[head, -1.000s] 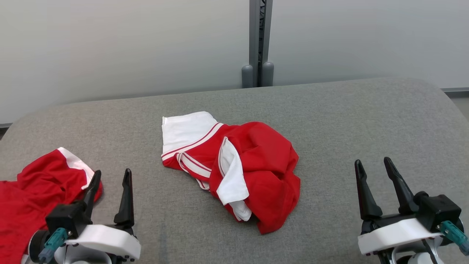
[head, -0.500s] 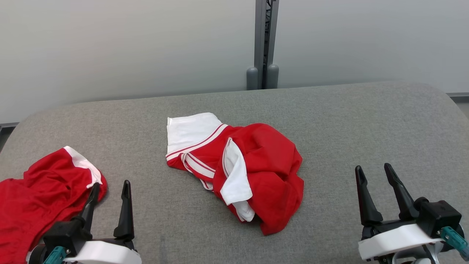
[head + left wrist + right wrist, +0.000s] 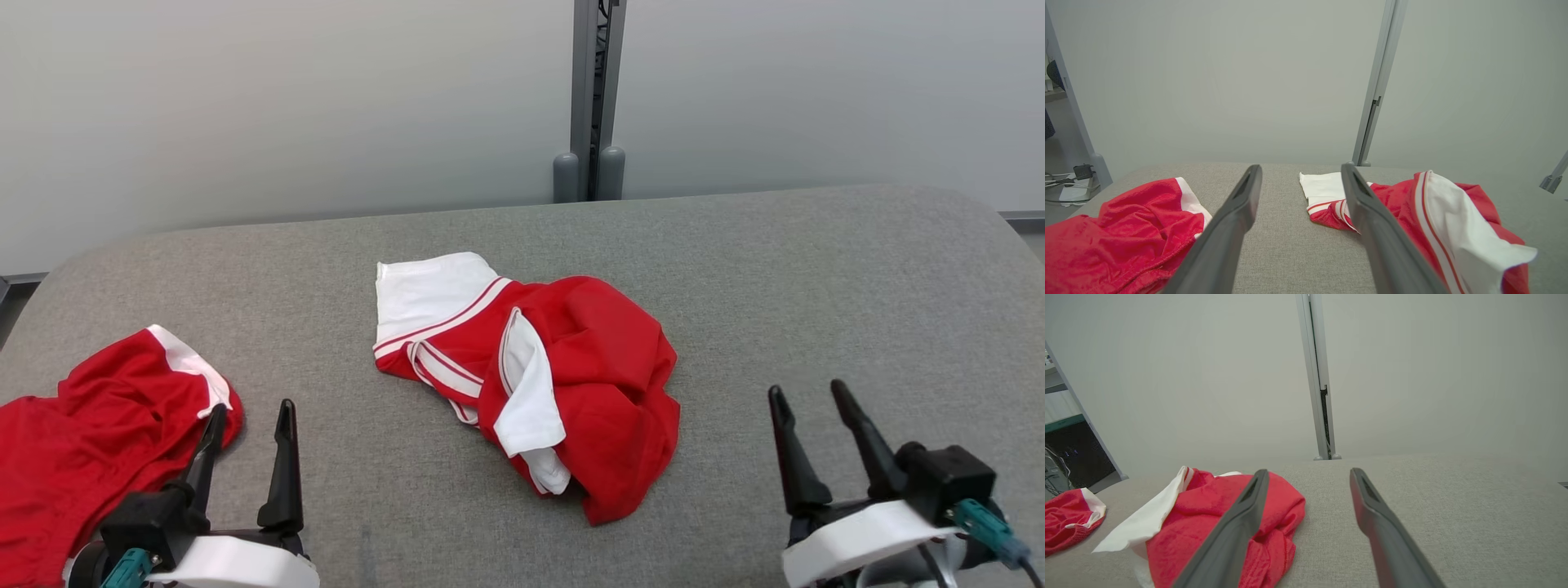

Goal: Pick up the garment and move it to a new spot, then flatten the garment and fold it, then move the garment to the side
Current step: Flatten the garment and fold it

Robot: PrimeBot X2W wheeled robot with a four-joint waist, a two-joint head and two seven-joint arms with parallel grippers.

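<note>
Crumpled red-and-white fabric garment (image 3: 588,384) lies mid grey padded surface (image 3: 816,269), untouched. Right gripper (image 3: 807,390) has edged slightly toward it; left gripper (image 3: 251,408) sank lower in view. Both jaws wide, empty. Pickup pending.

Crumpled red-and-white cloth garment (image 3: 588,384): thin, matt, soft, wrinkled. 2nd red cloth garment w/ white trim (image 3: 90,457): same matt fabric. Grey padded worktop (image 3: 816,278): coarse woven textile, matt. Long dark fingers (image 3: 1376,232): smooth plastic, semi-matt. White wrist housing (image 3: 857,539): smooth plastic, slight gloss. Grey upright post (image 3: 598,82): metal, satin.
</note>
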